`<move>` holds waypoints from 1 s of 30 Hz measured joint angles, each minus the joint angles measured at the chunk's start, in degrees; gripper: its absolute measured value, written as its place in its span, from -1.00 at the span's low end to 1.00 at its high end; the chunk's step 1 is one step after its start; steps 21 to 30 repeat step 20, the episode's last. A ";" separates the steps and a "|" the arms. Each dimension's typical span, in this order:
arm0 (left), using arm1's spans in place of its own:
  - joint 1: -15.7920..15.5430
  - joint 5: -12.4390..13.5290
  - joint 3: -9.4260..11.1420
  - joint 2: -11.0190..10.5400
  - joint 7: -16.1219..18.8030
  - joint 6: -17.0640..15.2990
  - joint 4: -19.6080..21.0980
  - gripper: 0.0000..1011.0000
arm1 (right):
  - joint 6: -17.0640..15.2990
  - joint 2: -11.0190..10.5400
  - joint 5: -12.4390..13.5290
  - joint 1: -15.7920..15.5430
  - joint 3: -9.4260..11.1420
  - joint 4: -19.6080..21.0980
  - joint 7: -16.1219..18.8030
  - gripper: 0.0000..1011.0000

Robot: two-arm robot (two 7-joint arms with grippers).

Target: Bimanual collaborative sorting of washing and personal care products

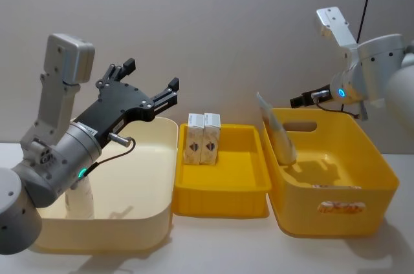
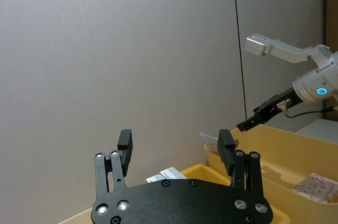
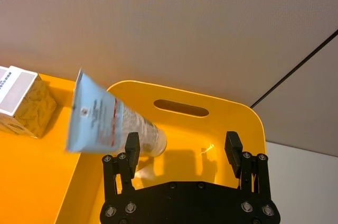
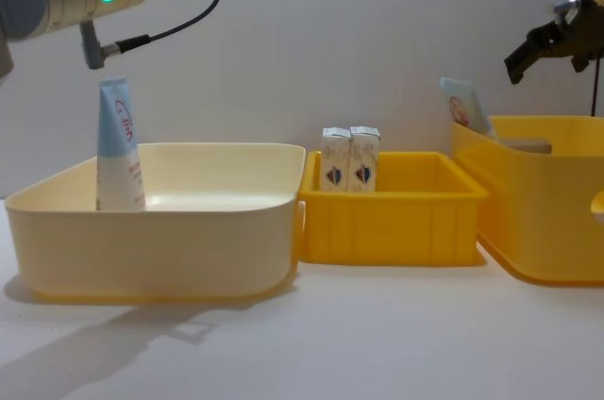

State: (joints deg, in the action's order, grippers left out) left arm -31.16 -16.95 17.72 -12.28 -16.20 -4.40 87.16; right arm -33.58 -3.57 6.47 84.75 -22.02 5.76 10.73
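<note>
Left of the head frame, left gripper [image 1: 147, 84] hangs above the cream bin [image 1: 152, 177], fingers spread wide, nothing between them. Its own wrist view confirms: both fingers [image 2: 124, 140] apart, wall behind the gap, with the white cartons and part of the yellow tray low down. One pale-blue-and-white tube [image 4: 118, 145] stands upright at the cream bin's left end, cap down, crimped end up, red script on its face; chest frame shows it left of centre, under the left arm.

Centre of the head frame, shallow yellow tray [image 1: 223, 187] sits between the two bins, touching or just beside each. Two small white cartons [image 1: 202, 137] stand upright side by side, touching, against the tray's back wall; blue pattern shows on their fronts in the chest frame.

Right side, deep yellow bin [image 1: 362, 209] with handle slot. Second tube [image 1: 277, 133] leans tilted against the bin's left inner wall, crimped end poking above the rim, cap end down on the floor. A flat patterned packet [image 2: 318, 187] lies in this bin, print unreadable.

Upper right of the head frame, right gripper [image 1: 298, 100] hovers above the deep bin's back rim, close to the leaning tube. Right wrist view shows its fingers [image 3: 131, 147] wide, empty, tube [image 3: 109, 122] close by on the left.
</note>
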 joint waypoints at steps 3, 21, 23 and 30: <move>0.00 0.00 0.00 0.00 0.00 0.00 0.00 0.98 | 0.00 0.00 0.00 0.01 0.00 -0.04 0.00 0.98; 0.00 0.00 0.00 0.00 0.00 0.00 0.00 0.98 | -0.02 0.00 0.01 0.07 0.00 -0.14 -0.02 0.98; 0.00 0.00 0.00 0.00 0.00 0.00 0.00 0.98 | -0.02 0.00 0.01 0.07 0.00 -0.14 -0.02 0.98; 0.00 0.00 0.00 0.00 0.00 0.00 0.00 0.98 | -0.02 0.00 0.01 0.07 0.00 -0.14 -0.02 0.98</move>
